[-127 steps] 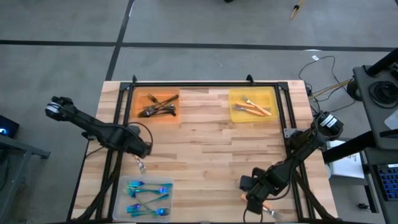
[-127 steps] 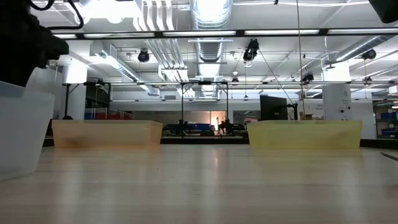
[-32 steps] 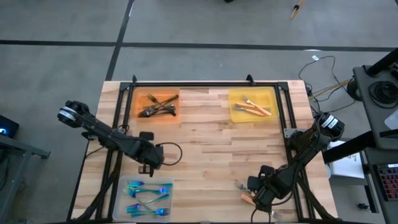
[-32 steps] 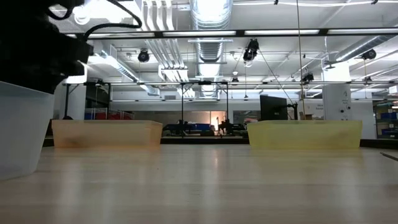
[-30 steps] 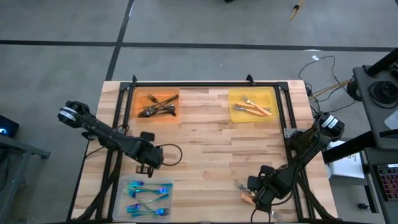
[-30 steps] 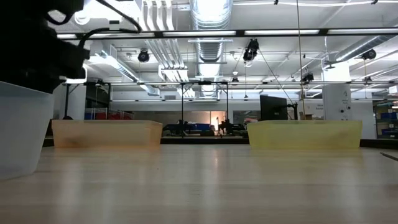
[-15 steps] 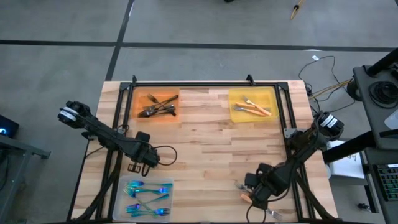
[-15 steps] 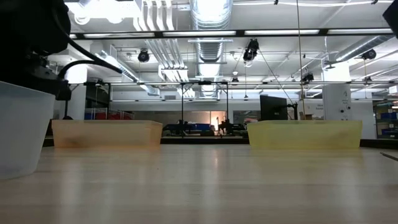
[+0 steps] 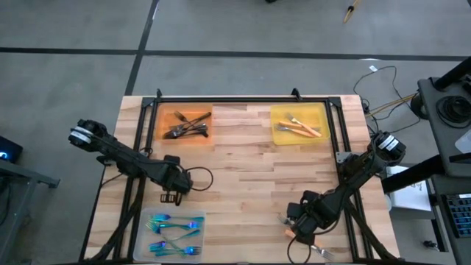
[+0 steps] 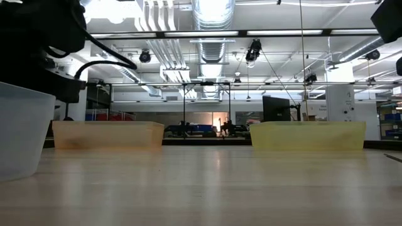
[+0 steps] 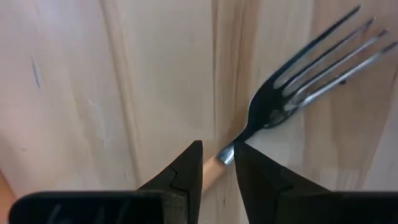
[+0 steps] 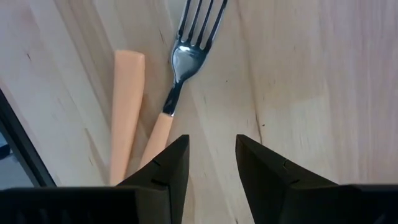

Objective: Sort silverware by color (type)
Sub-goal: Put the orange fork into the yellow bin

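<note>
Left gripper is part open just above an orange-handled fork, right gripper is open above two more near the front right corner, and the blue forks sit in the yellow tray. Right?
Not quite: the blue forks lie in the clear tray at the front left, as the high view shows; the yellow tray holds orange-handled pieces. The rest stands: the left gripper is part open just above an orange-handled fork, and the right gripper is open above two others.

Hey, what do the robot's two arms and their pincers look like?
Both are dark, slim, jointed arms. The left arm has a looping black cable near its wrist. Each pincer, left pincer and right pincer, ends in two dark, flat, wedge-shaped fingers.
</note>
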Robot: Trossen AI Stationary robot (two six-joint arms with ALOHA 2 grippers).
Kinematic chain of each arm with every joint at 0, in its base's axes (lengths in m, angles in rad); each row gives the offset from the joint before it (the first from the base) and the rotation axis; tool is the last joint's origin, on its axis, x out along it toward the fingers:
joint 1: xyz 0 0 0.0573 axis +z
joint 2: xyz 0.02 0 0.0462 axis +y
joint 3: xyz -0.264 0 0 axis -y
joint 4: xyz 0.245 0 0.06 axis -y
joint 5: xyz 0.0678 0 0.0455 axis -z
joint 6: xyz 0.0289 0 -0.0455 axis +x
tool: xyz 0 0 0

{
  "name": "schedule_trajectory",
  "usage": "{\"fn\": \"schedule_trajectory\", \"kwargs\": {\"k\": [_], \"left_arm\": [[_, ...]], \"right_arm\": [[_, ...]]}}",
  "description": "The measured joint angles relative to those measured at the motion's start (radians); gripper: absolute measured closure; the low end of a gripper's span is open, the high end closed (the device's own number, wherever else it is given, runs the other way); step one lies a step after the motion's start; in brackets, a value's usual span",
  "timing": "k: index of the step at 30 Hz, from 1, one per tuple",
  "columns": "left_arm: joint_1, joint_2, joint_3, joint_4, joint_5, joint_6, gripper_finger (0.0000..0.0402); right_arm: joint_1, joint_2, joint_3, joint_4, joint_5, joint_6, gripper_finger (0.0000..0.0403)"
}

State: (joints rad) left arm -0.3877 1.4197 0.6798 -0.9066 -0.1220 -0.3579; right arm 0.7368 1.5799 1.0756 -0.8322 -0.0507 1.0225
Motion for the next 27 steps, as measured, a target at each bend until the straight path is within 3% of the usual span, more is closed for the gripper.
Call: {"fn": "schedule_trajectory", "kwargs": {"k": [18, 22, 27], "left_arm": [[0.002, 0.008, -0.06, 0.127, 0.065, -0.02, 0.0326], [0.014, 0.043, -0.046, 0.115, 0.071, -0.115, 0.0326], [0.037, 0.094, 0.009, 0.092, 0.079, -0.112, 0.0326]], "right_arm": [[0.0, 0.0, 0.0, -0.001, -0.001, -0.028, 0.0283], [0.0, 0.0, 0.0, -0.001, -0.001, -0.028, 0.0284], [0.0, 0.0, 0.0, 0.0, -0.001, -0.031, 0.0284]]}}
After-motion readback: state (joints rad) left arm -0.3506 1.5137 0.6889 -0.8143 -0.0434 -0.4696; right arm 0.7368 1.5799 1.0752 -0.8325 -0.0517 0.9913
